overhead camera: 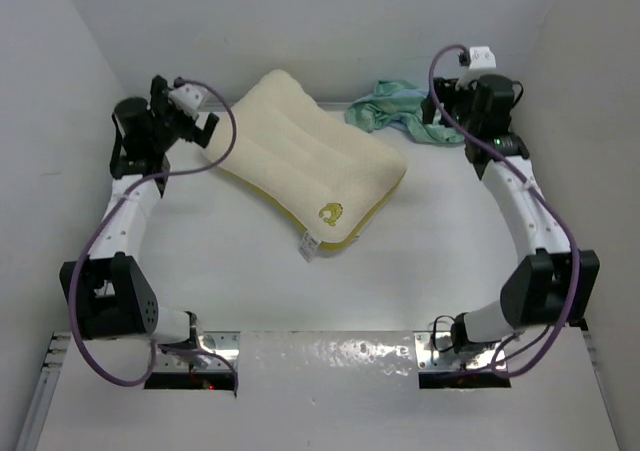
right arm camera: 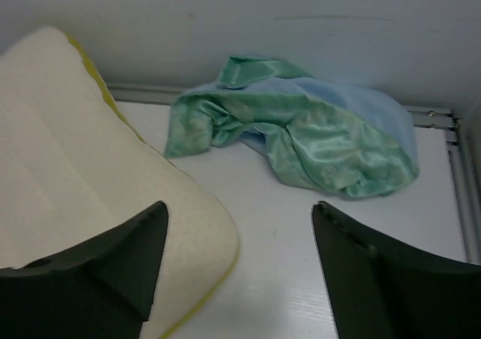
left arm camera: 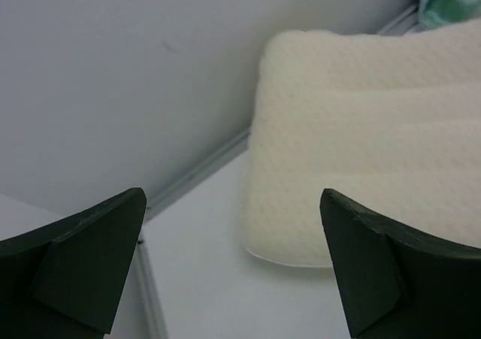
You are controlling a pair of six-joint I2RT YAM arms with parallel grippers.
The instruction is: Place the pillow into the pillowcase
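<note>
The cream pillow (overhead camera: 305, 166) lies slantwise on the white desk (overhead camera: 300, 291), outside the pillowcase (overhead camera: 392, 109). The pillowcase sits crumpled, teal and light blue, just beside the pillow's far right edge, by the back wall. The left hand (overhead camera: 203, 129) hovers at the pillow's far left corner, spread wide and empty. The right hand (overhead camera: 433, 123), off the pillow's far right, is partly spread and holds nothing.
</note>
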